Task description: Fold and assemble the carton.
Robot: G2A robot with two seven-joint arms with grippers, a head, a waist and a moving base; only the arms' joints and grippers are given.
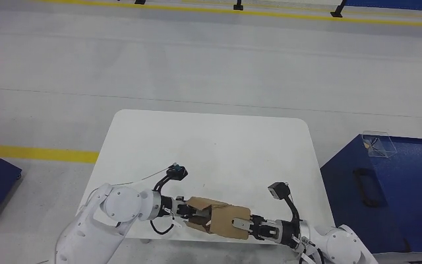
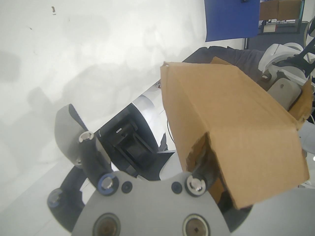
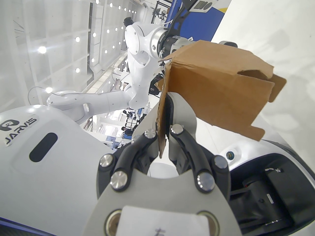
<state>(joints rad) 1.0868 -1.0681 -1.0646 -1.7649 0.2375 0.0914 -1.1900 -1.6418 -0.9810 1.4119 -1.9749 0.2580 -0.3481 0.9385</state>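
Two blue cabinets flank the table [image 1: 211,142]; right gripper [image 3: 165,117] seemingly pinches carton [image 3: 216,84].

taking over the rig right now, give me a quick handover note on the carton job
Left gripper: open, one finger poked into the end of the carton, the other spread clear of it.
Right gripper: shut on a flap at the carton's opposite end.
Carton: held between both arms by the near edge of the white table.
Done: body opened into a box shape.
Left: the flaps stick out loose; fold and tuck them to close it.
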